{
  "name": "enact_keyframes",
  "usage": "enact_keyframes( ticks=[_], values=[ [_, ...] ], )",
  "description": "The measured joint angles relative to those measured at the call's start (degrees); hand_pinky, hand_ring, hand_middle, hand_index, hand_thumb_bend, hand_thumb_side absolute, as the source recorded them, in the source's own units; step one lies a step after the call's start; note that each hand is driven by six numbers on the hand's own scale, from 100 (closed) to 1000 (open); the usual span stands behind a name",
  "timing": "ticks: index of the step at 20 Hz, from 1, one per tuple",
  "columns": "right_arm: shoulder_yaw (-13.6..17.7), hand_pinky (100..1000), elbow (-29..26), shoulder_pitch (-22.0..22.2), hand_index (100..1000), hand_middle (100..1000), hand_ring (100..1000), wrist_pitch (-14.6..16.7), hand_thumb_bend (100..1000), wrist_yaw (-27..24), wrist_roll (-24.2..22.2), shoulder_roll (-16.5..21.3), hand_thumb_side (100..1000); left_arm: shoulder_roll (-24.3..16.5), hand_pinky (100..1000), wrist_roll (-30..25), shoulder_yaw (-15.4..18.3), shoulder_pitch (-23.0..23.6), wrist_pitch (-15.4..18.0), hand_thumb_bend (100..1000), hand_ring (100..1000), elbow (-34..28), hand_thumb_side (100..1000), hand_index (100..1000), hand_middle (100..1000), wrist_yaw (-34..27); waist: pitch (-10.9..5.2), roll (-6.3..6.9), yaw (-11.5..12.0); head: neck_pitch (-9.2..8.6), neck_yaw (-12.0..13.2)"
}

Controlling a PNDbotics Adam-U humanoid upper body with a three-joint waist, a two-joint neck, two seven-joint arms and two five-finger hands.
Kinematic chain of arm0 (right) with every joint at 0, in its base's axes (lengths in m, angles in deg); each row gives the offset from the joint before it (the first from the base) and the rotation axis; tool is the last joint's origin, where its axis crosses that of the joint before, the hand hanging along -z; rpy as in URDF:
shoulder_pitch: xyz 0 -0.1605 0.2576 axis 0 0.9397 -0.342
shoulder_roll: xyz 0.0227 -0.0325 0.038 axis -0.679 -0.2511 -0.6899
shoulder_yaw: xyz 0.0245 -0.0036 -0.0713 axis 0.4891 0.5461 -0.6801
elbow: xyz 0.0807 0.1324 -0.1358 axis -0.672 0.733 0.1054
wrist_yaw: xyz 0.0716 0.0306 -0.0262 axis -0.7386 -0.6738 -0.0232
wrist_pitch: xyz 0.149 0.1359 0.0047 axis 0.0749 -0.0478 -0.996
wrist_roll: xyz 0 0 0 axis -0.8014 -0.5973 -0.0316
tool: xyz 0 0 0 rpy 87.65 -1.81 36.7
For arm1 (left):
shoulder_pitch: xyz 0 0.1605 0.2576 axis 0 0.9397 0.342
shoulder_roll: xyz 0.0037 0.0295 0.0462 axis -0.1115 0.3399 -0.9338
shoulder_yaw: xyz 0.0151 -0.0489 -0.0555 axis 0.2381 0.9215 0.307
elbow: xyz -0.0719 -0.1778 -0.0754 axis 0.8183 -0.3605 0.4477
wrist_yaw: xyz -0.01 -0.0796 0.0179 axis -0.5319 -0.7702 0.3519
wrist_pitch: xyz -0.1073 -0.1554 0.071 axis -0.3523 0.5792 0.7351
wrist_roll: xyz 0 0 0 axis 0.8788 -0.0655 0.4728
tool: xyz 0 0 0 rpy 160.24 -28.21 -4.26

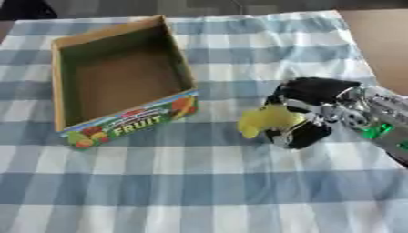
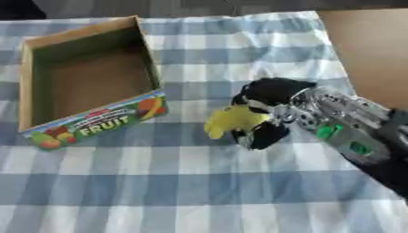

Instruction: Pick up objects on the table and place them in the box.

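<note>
The right hand (image 1: 307,111) has its fingers curled around a yellow thing (image 1: 267,119) that sticks out to its left, and the empty box (image 1: 119,34) waits farther left and a bit up from the hand.

- Tablecloth (image 1: 199,182): blue-and-white check.
- Box (image 1: 65,82): brown cardboard; front panel printed with coloured fruit and white "FRUIT" lettering on green.
- Object (image 1: 267,119): yellow.
- Right hand (image 1: 315,111): black, silver joints, green spots on forearm.

The right hand (image 2: 267,109) reaches in from the right, its fingers (image 2: 267,132) curled closed in a grasp.
</note>
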Motion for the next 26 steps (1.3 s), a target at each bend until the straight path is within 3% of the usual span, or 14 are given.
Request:
enact_keyframes(
  ticks=[5, 14, 21, 26],
  values=[
    [1.2, 844, -0.3, -0.3, 638, 321, 730, -0.5, 100, 0.0, 3.4, 0.0, 229, 0.0, 664, 0.0, 0.0, 0.0, 0.0, 100, 644, 0.0, 712, 894, 629, 0.0, -0.05, -0.17, 0.0, 0.00, 0.1],
    [3.3, 826, -0.3, -6.1, 571, 262, 672, -0.6, 100, -1.0, 9.0, -0.1, 200, 0.0, 664, -0.1, 0.0, 0.0, -0.1, 100, 644, 0.0, 712, 894, 629, 0.0, -0.22, -0.38, 0.1, 0.00, 0.1],
    [2.6, 813, -0.4, -17.5, 549, 233, 636, -1.9, 100, -0.7, 9.3, -2.4, 229, 0.0, 665, -0.3, -0.3, 0.0, -0.2, 100, 644, 0.0, 712, 893, 628, 0.0, -0.39, -0.69, 0.8, 0.02, -0.9],
    [-0.3, 805, 1.8, -28.3, 529, 218, 626, -2.6, 100, 2.8, 7.0, -8.1, 251, 0.0, 664, -0.7, -0.6, 0.0, -0.2, 100, 644, 0.0, 711, 893, 628, -0.1, -0.62, -0.78, 1.4, 0.04, -2.0]
  ],
)
